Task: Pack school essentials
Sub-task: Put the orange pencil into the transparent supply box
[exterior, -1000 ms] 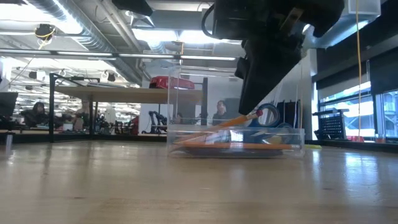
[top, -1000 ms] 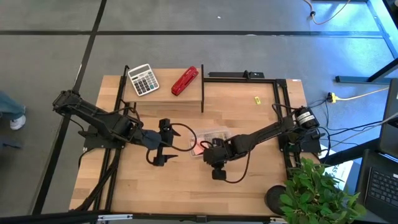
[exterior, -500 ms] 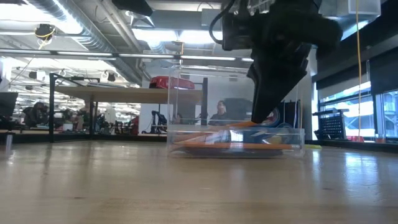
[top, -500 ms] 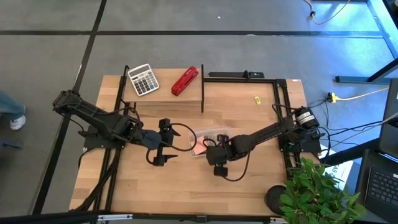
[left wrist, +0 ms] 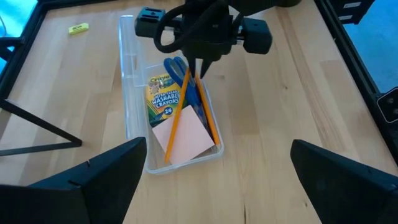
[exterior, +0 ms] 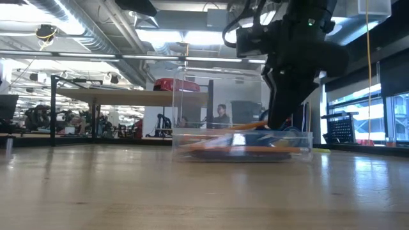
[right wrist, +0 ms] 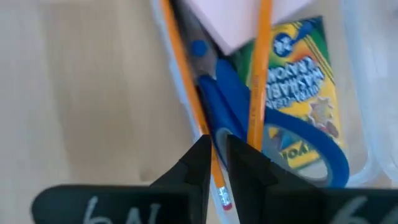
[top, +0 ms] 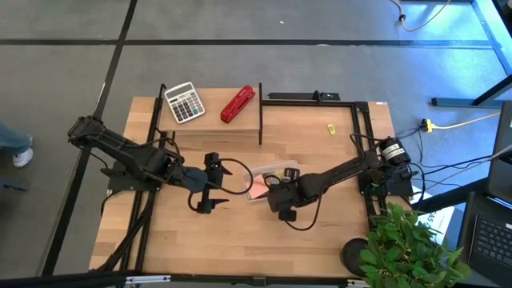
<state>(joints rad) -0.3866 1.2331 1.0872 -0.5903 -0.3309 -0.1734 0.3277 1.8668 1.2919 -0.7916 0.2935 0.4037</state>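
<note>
High view: a clear plastic box (top: 268,178) lies at the centre of the wooden table (top: 320,144), with the pink sticky-note pad (top: 258,189) showing at its lower left end. The right gripper (top: 277,189) sits over the box. The left gripper (top: 210,182) waits left of centre with its fingers spread, empty. A calculator (top: 184,102) and red stapler (top: 238,104) rest on the raised shelf at upper centre.

Low view: the right arm hangs over the box (exterior: 241,142), right of centre; orange pencils (exterior: 243,149) lie inside.

Left wrist view: mid-frame, the box (left wrist: 132,112) holds a crayon pack (left wrist: 162,99), blue-handled scissors (left wrist: 176,67), two pencils (left wrist: 176,113) and the pad (left wrist: 184,138).

Right wrist view: the fingers (right wrist: 239,163) are nearly closed, apparently at the blue scissors' handle, though the contact is blurred.
</note>
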